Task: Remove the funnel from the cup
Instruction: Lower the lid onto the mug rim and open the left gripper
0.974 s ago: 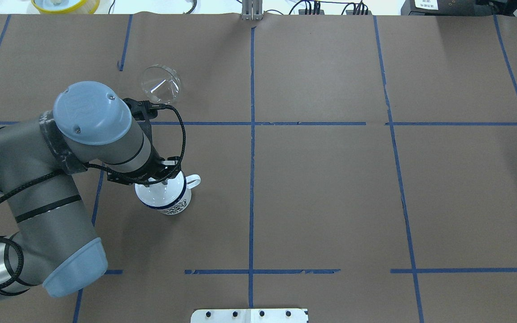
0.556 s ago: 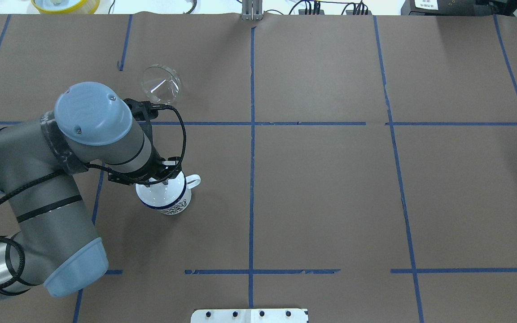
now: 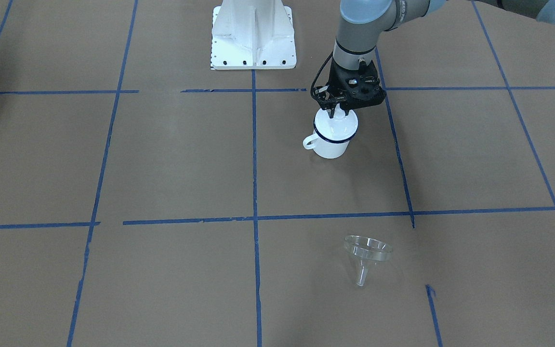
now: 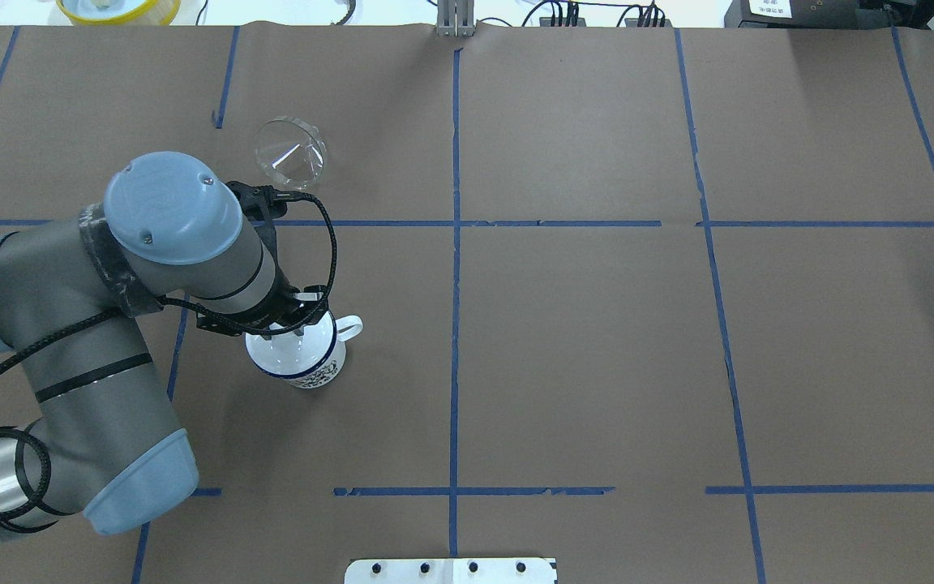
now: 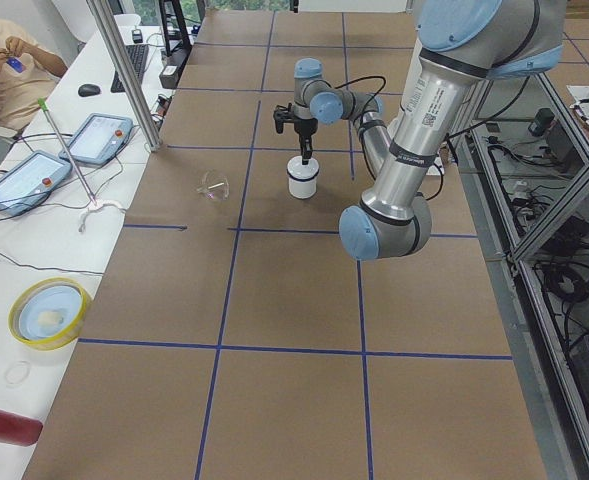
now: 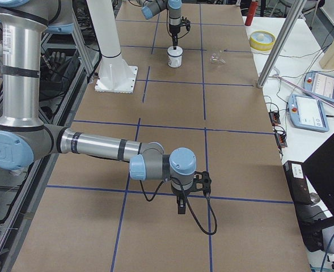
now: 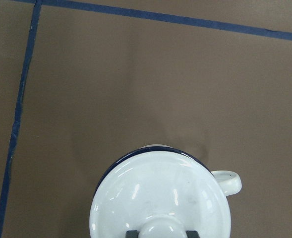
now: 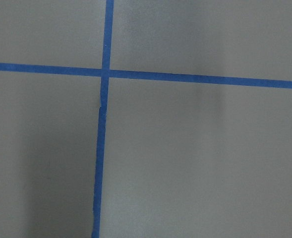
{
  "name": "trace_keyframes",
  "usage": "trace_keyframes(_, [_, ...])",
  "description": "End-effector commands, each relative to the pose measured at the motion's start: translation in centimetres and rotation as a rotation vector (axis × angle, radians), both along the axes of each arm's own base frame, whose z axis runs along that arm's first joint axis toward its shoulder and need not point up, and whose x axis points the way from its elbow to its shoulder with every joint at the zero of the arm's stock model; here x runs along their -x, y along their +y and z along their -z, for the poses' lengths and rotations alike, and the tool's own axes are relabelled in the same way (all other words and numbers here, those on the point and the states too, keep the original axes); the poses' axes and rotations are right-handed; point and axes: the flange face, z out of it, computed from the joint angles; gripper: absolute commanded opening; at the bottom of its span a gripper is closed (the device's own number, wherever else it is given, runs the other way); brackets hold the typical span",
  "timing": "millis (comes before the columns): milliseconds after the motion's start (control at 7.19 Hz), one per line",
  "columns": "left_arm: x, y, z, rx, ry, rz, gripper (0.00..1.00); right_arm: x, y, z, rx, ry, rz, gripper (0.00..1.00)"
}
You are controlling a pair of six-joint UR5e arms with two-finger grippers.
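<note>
The clear funnel (image 4: 290, 154) lies on the brown table, apart from the cup; it also shows in the front view (image 3: 366, 255). The white cup (image 4: 309, 371) with a dark blue rim stands upright, handle to the overhead view's right. A white round knobbed lid (image 7: 155, 198) covers it. My left gripper (image 4: 293, 324) points down over the cup, and its fingers (image 7: 129, 232) close on the lid's knob. My right gripper (image 6: 181, 207) hangs over bare table far from the cup; I cannot tell if it is open or shut.
Blue tape lines (image 4: 455, 243) divide the brown table. The robot's white base plate (image 3: 253, 33) stands at the near middle edge. A yellow-rimmed bowl (image 4: 114, 8) sits beyond the far left corner. Operators' tablets (image 5: 94, 140) lie on a side table.
The left arm's upper joints have shifted slightly. The gripper stays at the lid's knob; cup and funnel have not moved.
</note>
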Motion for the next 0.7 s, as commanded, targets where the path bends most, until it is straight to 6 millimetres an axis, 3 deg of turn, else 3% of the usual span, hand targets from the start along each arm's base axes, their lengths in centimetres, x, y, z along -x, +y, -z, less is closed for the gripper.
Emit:
trace_keyframes(0, [-0.02, -0.11, -0.25, -0.002, 0.003, 0.001, 0.0, 0.0, 0.0, 0.0, 0.0, 0.0, 0.0, 1.0])
trace_keyframes(278, [0.02, -0.07, -0.19, -0.002, 0.005, 0.0, 0.31, 0.0, 0.0, 0.0, 0.0, 0.0, 0.0, 1.0])
trace_keyframes(556, [-0.02, -0.11, -0.25, -0.002, 0.003, 0.001, 0.47, 0.0, 0.0, 0.0, 0.0, 0.0, 0.0, 1.0])
